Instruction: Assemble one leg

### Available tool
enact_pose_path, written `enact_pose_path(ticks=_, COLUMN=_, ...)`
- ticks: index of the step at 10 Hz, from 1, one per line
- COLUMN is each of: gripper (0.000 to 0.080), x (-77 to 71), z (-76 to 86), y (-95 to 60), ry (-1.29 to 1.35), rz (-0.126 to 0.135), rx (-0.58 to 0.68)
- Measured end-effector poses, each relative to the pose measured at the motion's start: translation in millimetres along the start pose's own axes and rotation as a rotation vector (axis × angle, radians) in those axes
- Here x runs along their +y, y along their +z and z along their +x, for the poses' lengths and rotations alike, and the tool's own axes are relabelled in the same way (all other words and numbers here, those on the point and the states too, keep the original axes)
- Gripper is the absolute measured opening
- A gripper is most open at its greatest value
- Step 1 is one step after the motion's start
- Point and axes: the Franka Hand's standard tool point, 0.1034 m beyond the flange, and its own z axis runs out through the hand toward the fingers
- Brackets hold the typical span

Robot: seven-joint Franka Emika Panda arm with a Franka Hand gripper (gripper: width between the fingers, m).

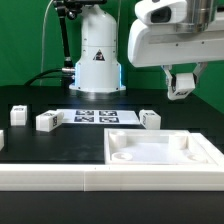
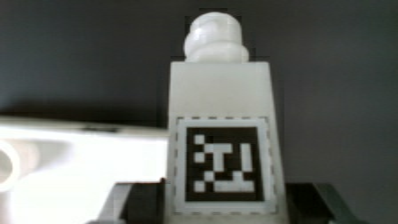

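A: Where is the leg (image 2: pixel 221 110)?

B: It hangs clear of the tabletop (image 1: pixel 60 140), near the far edge of the panel (image 1: pixel 160 150). The end effector (image 1: pixel 181 86) is clamped on its tagged end.

A: Why grip it there?

B: That leaves the rounded peg end sticking out past the fingers (image 2: pixel 134 203). It is probably meant to go into a corner recess.

A: And the rest?

B: The spare legs (image 1: pixel 47 121) lie by the marker board (image 1: pixel 95 117), off the panel, so the corners stay reachable.

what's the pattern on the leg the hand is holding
A black-and-white square tag on the white leg; it shows best in the wrist view.
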Motion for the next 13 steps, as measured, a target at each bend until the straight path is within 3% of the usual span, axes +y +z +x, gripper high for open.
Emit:
enact_pose_path(ticks=1, gripper=0.0292, x=0.5, z=0.6, y=0.4, ry=-0.002, rz=-0.001, rx=0.04)
enact_pose_path(ticks=4, gripper=0.0292, x=7.1, z=32.2, y=-18.6, ry=-0.038, rz=-0.002, rx=0.306)
enact_pose_path(ticks=9, gripper=0.0292, x=10.9, z=38.5, y=-20.8, ry=-0.049, rz=-0.01, rx=0.639)
enact_pose_path(ticks=10, gripper=0.0292, x=13.5, z=49.1, y=-27.5, ry=-0.059, rz=-0.014, rx=0.732)
enact_pose_path(ticks=11, gripper=0.0292, x=17.3, z=55.3, y=-27.3, ry=-0.063, rz=-0.019, rx=0.78)
enact_pose_path(ticks=13, gripper=0.0292, x=24.0, z=69.5, y=-20.7, ry=-0.06, rz=-0.023, rx=0.761)
